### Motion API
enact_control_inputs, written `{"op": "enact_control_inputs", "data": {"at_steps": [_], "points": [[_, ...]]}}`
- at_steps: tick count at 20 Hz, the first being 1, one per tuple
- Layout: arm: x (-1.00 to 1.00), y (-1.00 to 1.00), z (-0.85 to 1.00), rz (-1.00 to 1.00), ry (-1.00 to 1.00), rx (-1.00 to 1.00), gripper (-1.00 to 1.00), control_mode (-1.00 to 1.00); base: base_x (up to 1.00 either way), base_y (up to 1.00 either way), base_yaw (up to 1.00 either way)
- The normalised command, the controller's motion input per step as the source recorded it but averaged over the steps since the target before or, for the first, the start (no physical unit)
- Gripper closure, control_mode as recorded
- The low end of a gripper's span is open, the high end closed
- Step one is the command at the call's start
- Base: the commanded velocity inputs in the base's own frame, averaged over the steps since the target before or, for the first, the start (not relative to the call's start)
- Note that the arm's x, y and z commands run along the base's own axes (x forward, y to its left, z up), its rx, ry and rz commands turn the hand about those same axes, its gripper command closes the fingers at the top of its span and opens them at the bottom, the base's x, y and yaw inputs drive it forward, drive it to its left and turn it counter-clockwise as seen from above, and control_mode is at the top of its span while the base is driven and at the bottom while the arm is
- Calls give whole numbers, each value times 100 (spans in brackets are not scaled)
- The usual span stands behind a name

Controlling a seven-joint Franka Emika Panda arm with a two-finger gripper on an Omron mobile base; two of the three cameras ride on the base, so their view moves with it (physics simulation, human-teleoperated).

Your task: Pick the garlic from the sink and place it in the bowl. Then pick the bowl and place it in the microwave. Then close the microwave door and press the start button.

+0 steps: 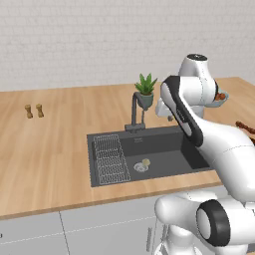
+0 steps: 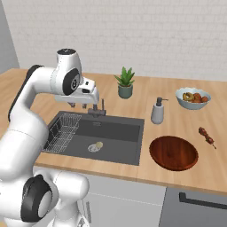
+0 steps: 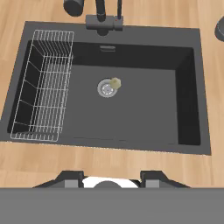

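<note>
Gripper (image 2: pixel 78 105) position: suspended above the sink (image 2: pixel 133 157), near the basin's front rim, away from the faucet (image 2: pixel 99 108), with nothing between its fingers. In the hand view, the two dark fingertips (image 3: pixel 70 178) stand apart at the lower edge, at roughly 7 and 5 o'clock of the picture. The jaws are parted, neither wide nor fully closed, and no object lies between them.

Garlic (image 3: pixel 115 82) position: on the sink floor, touching the round grey drain (image 3: pixel 106 88) on the drain's 1 o'clock side in the hand view. In the left base view, the garlic (image 1: pixel 146 162) lies just beside the drain at its 2 o'clock.

Wire rack (image 3: pixel 43 85) position: against one short wall of the basin, at 9 o'clock of the drain in the hand view.

Bowl (image 2: pixel 173 153) position: upright on the wooden counter (image 2: pixel 213 170) in the right base view, just beside the sink's rim at 3 o'clock of the basin. Its glossy red-brown interior holds nothing.

Other counter items in the right base view: a soap dispenser (image 2: pixel 157 111) at 12 o'clock of the bowl; a pale fruit bowl (image 2: pixel 192 98) at 1 o'clock; a potted plant (image 2: pixel 125 83) behind the sink.
</note>
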Motion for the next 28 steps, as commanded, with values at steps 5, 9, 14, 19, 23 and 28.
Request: {"op": "enact_control_inputs", "data": {"at_steps": [5,9,14,19,23,28], "points": [[-19,0,0,0,-2,0,-100,-100,0,0,0],[-42,-2,-40,0,-4,0,-100,-100,0,0,0],[-24,-35,-98,0,-4,8,-100,-100,0,0,0],[-4,-43,-73,0,0,16,-100,-100,0,0,0],[21,0,-59,0,0,8,-100,-100,0,0,0],[38,0,-44,5,12,0,-100,-100,0,0,0]]}}
